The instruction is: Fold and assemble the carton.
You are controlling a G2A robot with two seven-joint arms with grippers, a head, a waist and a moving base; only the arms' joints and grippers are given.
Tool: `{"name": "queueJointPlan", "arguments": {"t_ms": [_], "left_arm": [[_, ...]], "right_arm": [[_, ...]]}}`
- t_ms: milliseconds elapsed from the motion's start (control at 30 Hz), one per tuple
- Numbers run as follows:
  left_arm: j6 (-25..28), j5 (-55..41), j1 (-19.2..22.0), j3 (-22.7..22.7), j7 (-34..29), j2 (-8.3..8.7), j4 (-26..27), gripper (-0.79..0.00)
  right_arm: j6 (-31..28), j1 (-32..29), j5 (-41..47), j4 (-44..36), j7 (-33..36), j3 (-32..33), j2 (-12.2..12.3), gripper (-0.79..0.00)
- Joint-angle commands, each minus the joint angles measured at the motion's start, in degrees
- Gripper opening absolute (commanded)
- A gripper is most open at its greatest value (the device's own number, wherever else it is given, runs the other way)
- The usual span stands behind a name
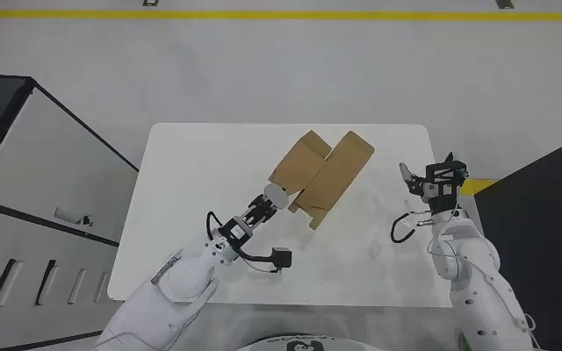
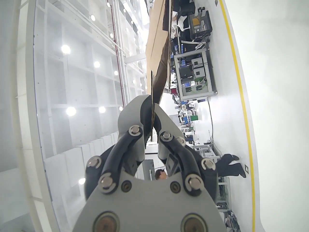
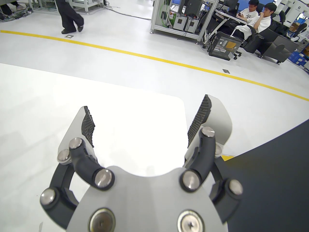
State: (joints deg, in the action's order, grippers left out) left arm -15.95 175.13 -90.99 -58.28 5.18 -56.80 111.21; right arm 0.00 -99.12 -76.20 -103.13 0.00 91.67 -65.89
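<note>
One brown carton (image 1: 323, 175) is held up above the white table (image 1: 369, 263), a little far of centre, and runs on a slant from near-left to far-right. It is not boxed up: two long panels sit side by side with a dark crease between them, so what lies inside can't be seen. The left gripper (image 1: 274, 200) is clenched on its near-left end, and from the wrist a cardboard edge (image 2: 158, 37) is pinched between the two pads (image 2: 144, 112). The right gripper (image 1: 428, 168) hangs over the table's right edge, well apart from the carton, its ribbed fingers (image 3: 88, 121) spread wide around nothing.
</note>
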Motion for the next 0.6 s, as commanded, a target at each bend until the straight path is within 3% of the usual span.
{"name": "queueJointPlan", "arguments": {"t_ms": [0, 267, 567], "left_arm": [[-1.8, -0.7, -0.1, -0.6, 1.6, 0.06, 0.3, -0.785], [-8.5, -7.2, -1.2, -4.1, 12.7, 0.81, 1.1, -0.785], [-11.0, -11.8, -3.0, -7.3, 17.0, 1.17, 3.1, -0.785]], "right_arm": [[0.0, 0.0, 0.0, 0.0, 0.0, 0.0, 0.0, 0.000], [0.0, 0.0, 0.0, 0.0, 0.0, 0.0, 0.0, 0.000], [0.0, 0.0, 0.0, 0.0, 0.0, 0.0, 0.0, 0.000]]}}
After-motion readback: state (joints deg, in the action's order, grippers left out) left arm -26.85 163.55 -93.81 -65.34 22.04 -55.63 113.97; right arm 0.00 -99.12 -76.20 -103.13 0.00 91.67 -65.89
